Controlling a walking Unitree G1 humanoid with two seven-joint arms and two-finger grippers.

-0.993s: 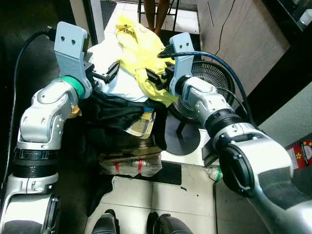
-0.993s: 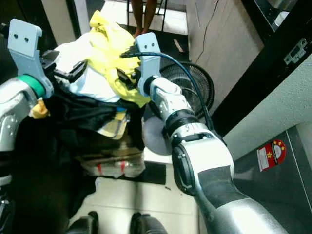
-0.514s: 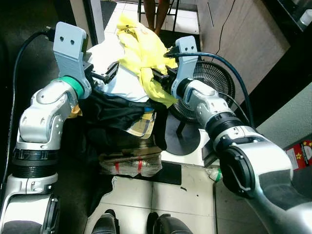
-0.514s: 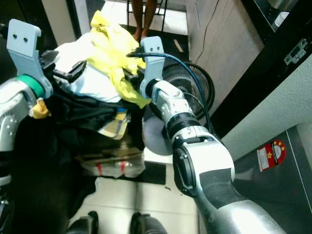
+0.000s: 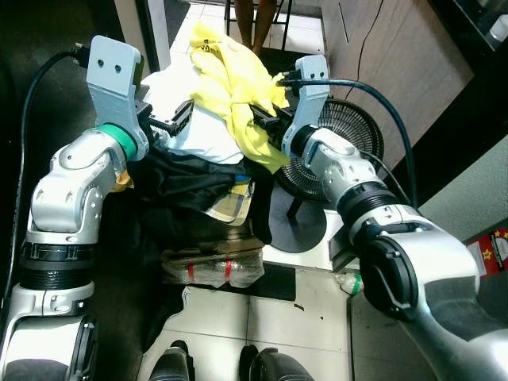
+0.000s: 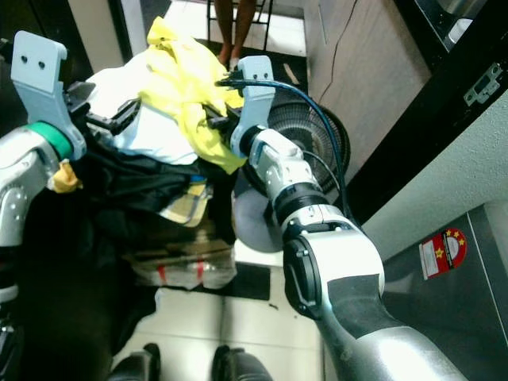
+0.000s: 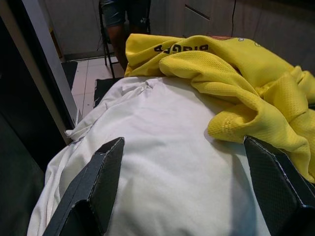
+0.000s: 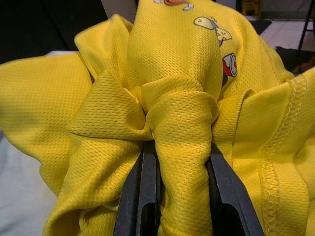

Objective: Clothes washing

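A heap of laundry lies in front of me: a yellow shirt (image 5: 226,75) on top, a white garment (image 5: 194,123) under it, and a black garment (image 5: 186,184) with a plaid piece (image 5: 230,202) below. My right gripper (image 8: 182,196) is shut on a bunched fold of the yellow shirt (image 8: 179,142) at the heap's right side (image 5: 263,121). My left gripper (image 7: 187,196) stands open at the heap's left side (image 5: 176,119), its fingers (image 7: 101,182) spread wide over the white garment (image 7: 162,162) with the yellow shirt (image 7: 236,83) beyond.
A black floor fan (image 5: 337,131) stands just right of the heap, behind my right arm. A wooden cabinet (image 5: 397,55) is at the far right. A person's legs (image 5: 254,20) stand beyond the heap. A plastic-wrapped package lies below the heap.
My right gripper has moved to the right and a little up, drawing the pinched fold of the yellow shirt with it. The left arm has stayed still.
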